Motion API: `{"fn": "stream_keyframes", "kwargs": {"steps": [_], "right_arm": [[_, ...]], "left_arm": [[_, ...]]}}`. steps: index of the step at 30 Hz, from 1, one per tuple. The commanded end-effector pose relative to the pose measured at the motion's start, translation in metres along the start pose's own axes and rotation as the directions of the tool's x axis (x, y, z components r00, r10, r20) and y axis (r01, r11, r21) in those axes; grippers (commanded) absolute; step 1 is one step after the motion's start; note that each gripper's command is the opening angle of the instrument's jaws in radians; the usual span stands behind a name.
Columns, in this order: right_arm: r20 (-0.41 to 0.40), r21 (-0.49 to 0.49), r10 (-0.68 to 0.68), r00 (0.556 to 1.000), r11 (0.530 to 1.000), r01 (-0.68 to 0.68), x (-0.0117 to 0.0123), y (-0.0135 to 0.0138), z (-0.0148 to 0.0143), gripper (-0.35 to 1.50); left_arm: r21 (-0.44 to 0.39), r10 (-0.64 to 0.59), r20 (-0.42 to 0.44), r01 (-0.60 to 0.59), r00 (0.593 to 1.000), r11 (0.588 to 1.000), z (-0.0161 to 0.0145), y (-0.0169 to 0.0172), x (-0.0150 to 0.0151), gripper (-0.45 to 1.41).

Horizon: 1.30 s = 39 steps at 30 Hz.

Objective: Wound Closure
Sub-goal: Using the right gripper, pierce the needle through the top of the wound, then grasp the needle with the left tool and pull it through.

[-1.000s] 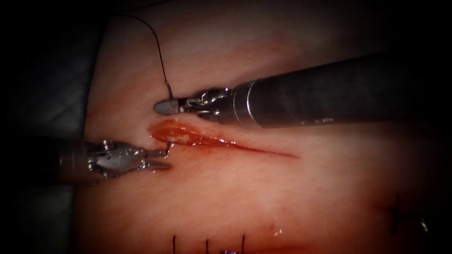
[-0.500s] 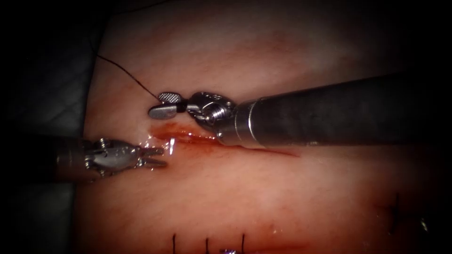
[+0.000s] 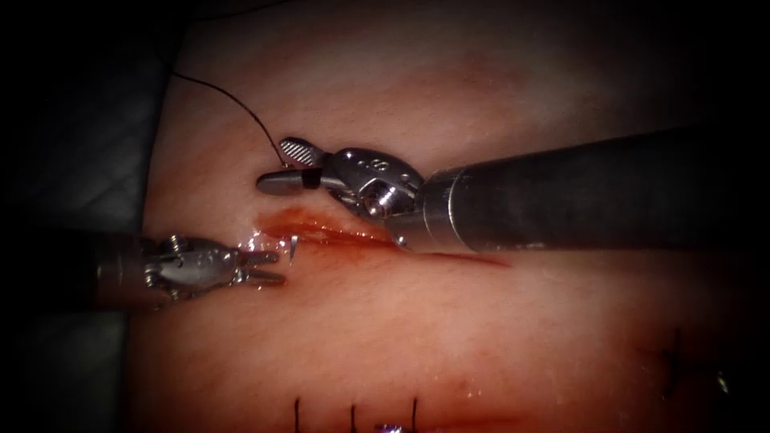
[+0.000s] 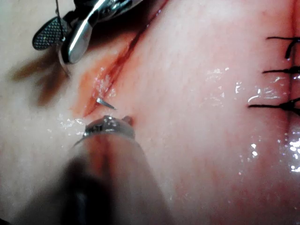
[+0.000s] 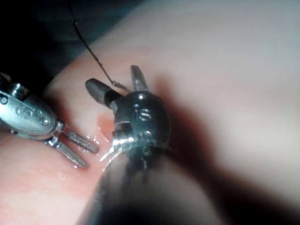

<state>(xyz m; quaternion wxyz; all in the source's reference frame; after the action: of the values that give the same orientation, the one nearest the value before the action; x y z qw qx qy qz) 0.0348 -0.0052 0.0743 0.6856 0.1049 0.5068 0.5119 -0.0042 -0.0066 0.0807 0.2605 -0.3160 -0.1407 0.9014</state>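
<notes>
- Right tool (image 3: 293, 166): jaws stood apart, holding nothing; a second earlier they were together near the needle's thread end, so that hold had been released.
- Left tool (image 3: 269, 268): jaws slightly parted, empty, at about 8 o'clock from the cut (image 3: 385, 239), unmoved from the earlier frames.
- Needle (image 3: 293, 247): lodged in the tissue (image 3: 481, 337), its tip emerging at the cut's left end, just beside the left tool.
- Thread (image 3: 233, 100): ran from the right tool towards 10 o'clock.
- Red fluid (image 3: 297, 220) pooled at the cut's left end.
</notes>
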Motion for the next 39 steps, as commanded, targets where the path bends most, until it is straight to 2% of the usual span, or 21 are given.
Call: {"fn": "stream_keyframes", "kwargs": {"steps": [1, 2, 3, 4, 5, 7, 11, 17, 18, 20, 21, 24, 27, 28, 29, 30, 31, 32, 33, 34, 39], "right_arm": [[0.003, 0.004, -0.009, 1.0, 1.0, 0.009, -0.0005, -0.0001, 0.0013, 0.78], [0.002, 0.003, -0.01, 1.0, 1.0, 0.01, -0.0006, -0.0001, 0.0014, 0.69], [0.011, 0.005, -0.013, 1.0, 1.0, 0.013, -0.0008, -0.0001, 0.0013, -0.05], [0.011, 0.005, -0.013, 1.0, 1.0, 0.013, -0.0008, -0.0001, 0.0013, -0.05], [0.02, 0.006, -0.021, 1.0, 1.0, 0.021, -0.0009, -0.0001, 0.0011, -0.35], [0.077, 0.007, 0.088, 0.993, 0.996, -0.089, -0.001, -0.0001, 0.0009, -0.35], [0.14, -0.009, 0.19, 0.972, 0.982, -0.191, -0.0015, -0.0002, 0.001, -0.35], [0.289, -0.048, 0.437, 0.852, 0.895, -0.443, -0.0033, -0.0005, 0.0013, -0.35], [0.337, -0.067, 0.44, 0.832, 0.893, -0.445, -0.0041, -0.0009, 0.0011, -0.35], [0.349, -0.065, 0.446, 0.824, 0.889, -0.454, -0.0044, -0.0011, 0.001, -0.35], [0.391, -0.052, 0.456, 0.799, 0.878, -0.476, -0.0049, -0.0016, 0.0008, -0.35], [0.422, -0.026, 0.448, 0.788, 0.875, -0.483, -0.0056, -0.0024, 0.0007, -0.35], [0.431, -0.009, 0.444, 0.786, 0.873, -0.488, -0.0058, -0.0026, 0.0006, -0.35], [0.396, 0.025, 0.453, 0.799, 0.864, -0.503, -0.0055, -0.0024, 0.0006, -0.35], [0.349, 0.068, 0.443, 0.826, 0.867, -0.494, -0.005, -0.0017, 0.0006, -0.03], [0.326, 0.096, 0.422, 0.846, 0.875, -0.474, -0.0047, -0.0012, 0.0006, 0.31], [0.326, 0.096, 0.422, 0.846, 0.875, -0.474, -0.0047, -0.0012, 0.0006, 0.31], [0.307, 0.12, 0.39, 0.868, 0.889, -0.442, -0.0043, -0.0004, 0.0004, 0.66], [0.29, 0.129, 0.358, 0.888, 0.904, -0.407, -0.0038, 0.0006, 0.0, 0.86], [0.271, 0.128, 0.343, 0.899, 0.913, -0.387, -0.0034, 0.0015, -0.0005, 0.94], [0.225, 0.13, 0.346, 0.911, 0.916, -0.38, -0.002, 0.0042, -0.0027, 0.94]], "left_arm": [[-0.002, 0.002, 0.003, -0.002, 1.0, 1.0, 0.0008, 0.0002, 0.0, -0.03], [-0.001, 0.002, 0.003, -0.002, 1.0, 1.0, 0.0007, 0.0002, 0.0, -0.03], [-0.002, 0.002, 0.003, -0.002, 1.0, 1.0, 0.0007, 0.0002, 0.0, -0.03], [-0.002, 0.002, 0.003, -0.002, 1.0, 1.0, 0.0007, 0.0002, 0.0, -0.03], [-0.002, 0.002, 0.003, -0.002, 1.0, 1.0, 0.0007, 0.0002, -0.0001, -0.03], [-0.004, 0.004, 0.005, -0.004, 1.0, 1.0, 0.0006, 0.0002, -0.0001, -0.03], [-0.005, 0.005, 0.005, -0.005, 1.0, 1.0, 0.0005, 0.0001, -0.0002, -0.03], [-0.007, 0.006, 0.005, -0.006, 1.0, 1.0, 0.0005, 0.0, -0.0003, -0.03], [-0.007, 0.006, 0.005, -0.006, 1.0, 1.0, 0.0005, 0.0, -0.0003, -0.03], [-0.007, 0.006, 0.005, -0.006, 1.0, 1.0, 0.0005, 0.0, -0.0003, -0.03], [-0.007, 0.006, 0.005, -0.006, 1.0, 1.0, 0.0005, 0.0, -0.0003, -0.03], [-0.009, 0.041, 0.006, -0.041, 0.999, 0.999, 0.0005, -0.0001, -0.0003, -0.01], [-0.01, 0.081, 0.002, -0.081, 0.997, 0.997, 0.0004, -0.0003, -0.0003, 0.04], [0.006, 0.164, -0.029, -0.164, 0.986, 0.986, 0.0003, -0.0004, -0.0004, 0.06], [0.024, 0.245, -0.09, -0.244, 0.965, 0.97, 0.0002, -0.0005, -0.0006, 0.09], [0.029, 0.266, -0.125, -0.264, 0.956, 0.964, 0.0002, -0.0006, -0.0006, 0.17], [0.029, 0.266, -0.125, -0.264, 0.956, 0.964, 0.0002, -0.0006, -0.0006, 0.17], [0.018, 0.288, -0.22, -0.292, 0.932, 0.956, 0.0001, -0.0007, -0.0007, 0.24], [-0.027, 0.28, -0.283, -0.299, 0.917, 0.954, 0.0001, -0.0009, -0.0008, 0.27], [-0.073, 0.277, -0.31, -0.313, 0.909, 0.947, 0.0002, -0.001, -0.0008, 0.31], [-0.051, 0.365, -0.311, -0.399, 0.877, 0.915, 0.0006, -0.0009, -0.0004, 0.36]]}}
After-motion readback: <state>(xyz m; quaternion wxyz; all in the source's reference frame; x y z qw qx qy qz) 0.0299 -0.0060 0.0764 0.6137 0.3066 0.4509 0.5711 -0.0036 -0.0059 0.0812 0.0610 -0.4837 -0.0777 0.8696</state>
